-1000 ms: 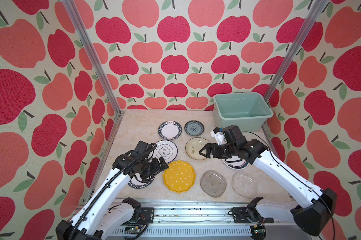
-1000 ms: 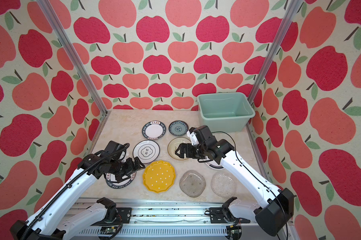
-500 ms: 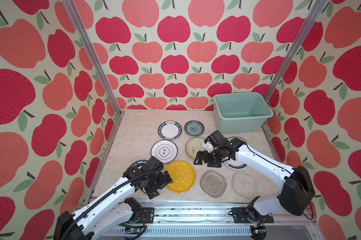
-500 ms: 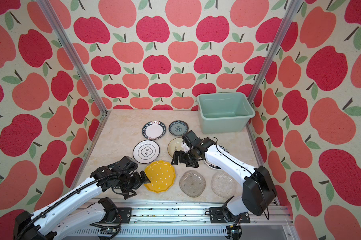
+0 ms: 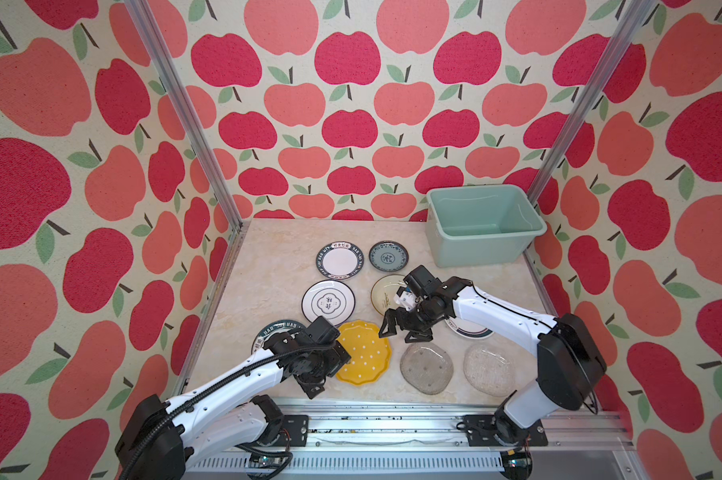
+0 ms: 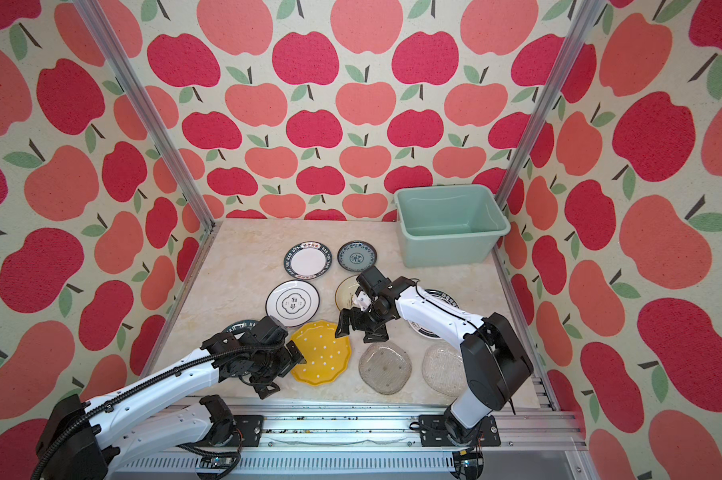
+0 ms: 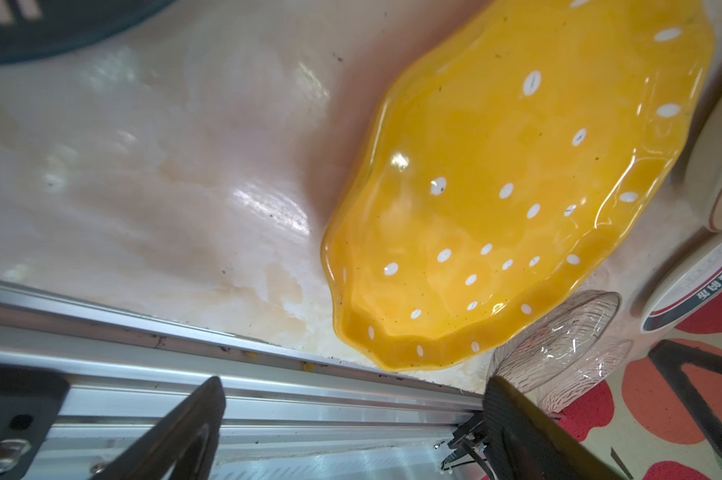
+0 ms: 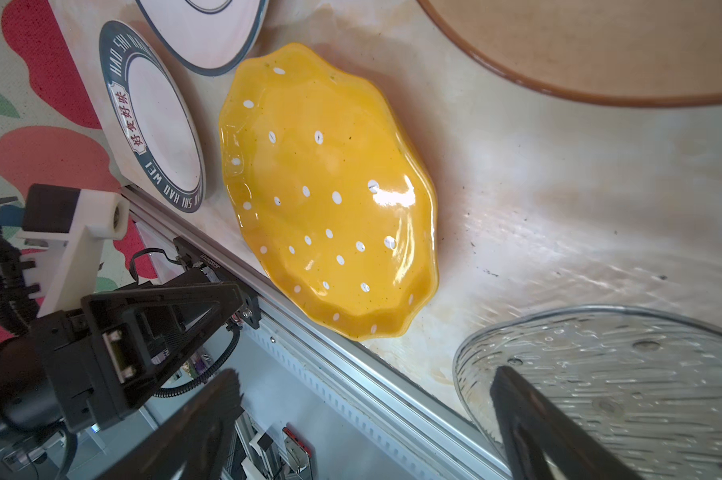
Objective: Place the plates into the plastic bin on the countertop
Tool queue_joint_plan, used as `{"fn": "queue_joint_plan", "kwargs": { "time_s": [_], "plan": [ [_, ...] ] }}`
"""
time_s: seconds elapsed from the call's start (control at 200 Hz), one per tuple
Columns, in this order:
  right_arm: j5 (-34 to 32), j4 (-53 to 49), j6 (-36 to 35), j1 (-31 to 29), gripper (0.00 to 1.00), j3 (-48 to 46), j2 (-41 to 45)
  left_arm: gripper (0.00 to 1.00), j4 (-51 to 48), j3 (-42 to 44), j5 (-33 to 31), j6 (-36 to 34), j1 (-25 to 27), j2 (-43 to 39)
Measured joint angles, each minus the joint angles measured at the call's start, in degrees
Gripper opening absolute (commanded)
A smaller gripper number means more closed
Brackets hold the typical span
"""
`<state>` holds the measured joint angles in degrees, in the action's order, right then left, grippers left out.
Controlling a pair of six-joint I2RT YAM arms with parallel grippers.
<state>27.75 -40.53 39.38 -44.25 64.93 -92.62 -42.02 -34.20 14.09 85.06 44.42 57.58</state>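
Right arm (image 5: 500,311) dipped, fingers (image 5: 386,327) spread near yellow plate (image 5: 365,353).

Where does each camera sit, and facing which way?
Both top views: high behind the robot, looking down at the beige marble-look countertop, the mint-green plastic bin and both arms.
Left wrist: on its arm, facing the yellow scalloped dotted plate; open left gripper shows.
Right wrist: on its arm, facing that plate and a clear glass plate; open right gripper shows.
All share the yellow plate.
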Motion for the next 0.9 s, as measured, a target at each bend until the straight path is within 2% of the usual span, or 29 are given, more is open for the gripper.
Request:
{"fn": "queue_joint_plan", "kwargs": {
  "time_s": [0.34, 0.9],
  "plan": [
    [2.86, 2.91, 1.33, 0.0, 0.96, 0.02, -5.16, 0.99, 6.67, 4.33, -1.95, 5.51, -1.01, 0.09],
    [3.45, 3.93, 4.94, 0.0, 0.92, 2.64, -12.2, 0.99, 14.45, 5.44, -1.44, 5.11, -4.0, 2.86]
  ]
}}
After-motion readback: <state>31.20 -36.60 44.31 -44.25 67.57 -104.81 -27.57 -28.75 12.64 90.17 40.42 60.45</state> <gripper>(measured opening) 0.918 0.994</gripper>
